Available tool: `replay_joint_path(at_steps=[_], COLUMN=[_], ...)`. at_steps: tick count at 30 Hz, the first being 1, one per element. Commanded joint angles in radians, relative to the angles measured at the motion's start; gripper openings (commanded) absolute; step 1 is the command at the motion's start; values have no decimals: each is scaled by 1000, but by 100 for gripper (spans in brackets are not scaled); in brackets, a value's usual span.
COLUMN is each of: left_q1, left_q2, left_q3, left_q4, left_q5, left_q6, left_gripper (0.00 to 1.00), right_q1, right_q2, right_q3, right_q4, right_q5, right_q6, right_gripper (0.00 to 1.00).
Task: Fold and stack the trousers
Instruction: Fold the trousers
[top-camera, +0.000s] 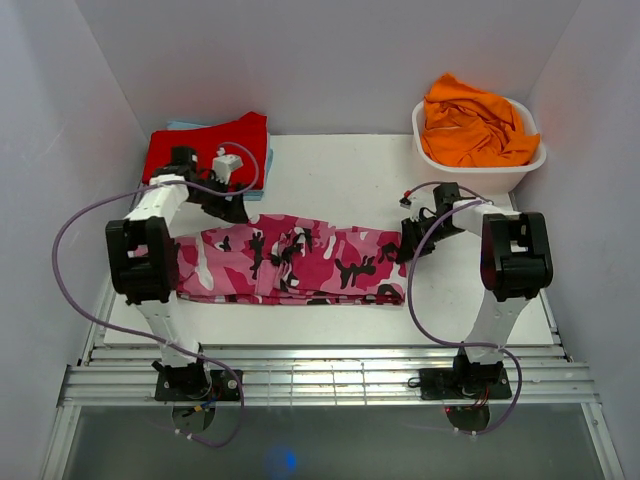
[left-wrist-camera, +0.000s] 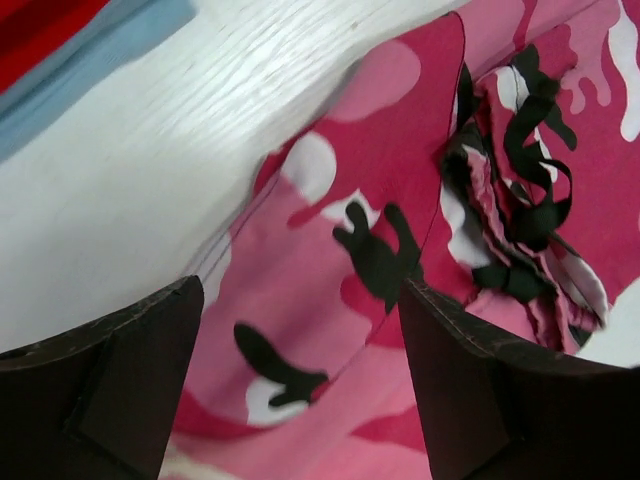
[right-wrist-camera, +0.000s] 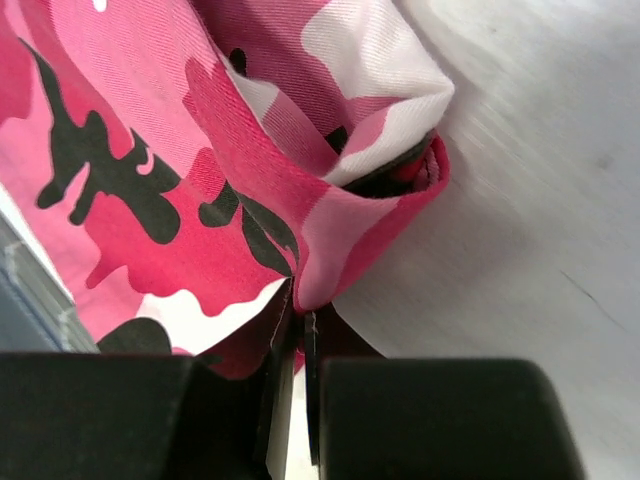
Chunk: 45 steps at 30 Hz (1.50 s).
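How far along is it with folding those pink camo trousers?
Early on. Done: the trousers lie in one long strip, apparently leg over leg. In hand: the right claw is shut on one end, the left claw hangs open over the other half. Left: folding them shorter and stacking them, perhaps on the red garment.

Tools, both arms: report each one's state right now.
Left tool: open, poised over the trousers, gripping nothing.
Right tool: closed on a folded edge of the trousers.
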Motion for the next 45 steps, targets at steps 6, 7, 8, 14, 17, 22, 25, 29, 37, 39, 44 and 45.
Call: replay_joint_path(at_steps=[6,7,8,14,17,22,25,29,37,39,44,45], left_q1=[-241,-257,-282,-319,-317,-317,-314,-264,-11,29,104,118], left_q2=[184,227,244,338,283,252,145,2,-203,-254,-289,-288], left_q3=[135,147,156,258,198,230,166,43,-173,-210,-276,-282], left_q4=[187,190,201,334,416,367,359,306,207,210,210,213], left_q5=[-113,-125,-150,-269,-237,-196,-156,-162,-49,-42,-33,-29], left_q6=[-76,-79,-93,-197,-216,-219,-228,-309,-339,-323,-337,-345], left_gripper=[94,94,91,0,0,58,72,76,76,77,77,77], right_q1=[-67,-67,-68,-100,-128,-197,-237,-285,-455,-479,-484,-481], right_q2=[-25,-25,-23,-18,-17,-2,-2,23,43,34,35,35], right_q3=[10,10,8,-19,-18,39,91,178,119,73,-56,-71], right_q4=[-105,-110,-116,-130,-133,-166,-205,-278,-427,-424,-357,-338], right_q5=[291,294,297,345,364,369,358,326,115,72,-17,-31], right_q6=[-295,-308,-332,-387,-403,-420,-433,-420,-360,-358,-303,-288], right_gripper=[8,8,8,8,8,8,8,49,74,72,69,68])
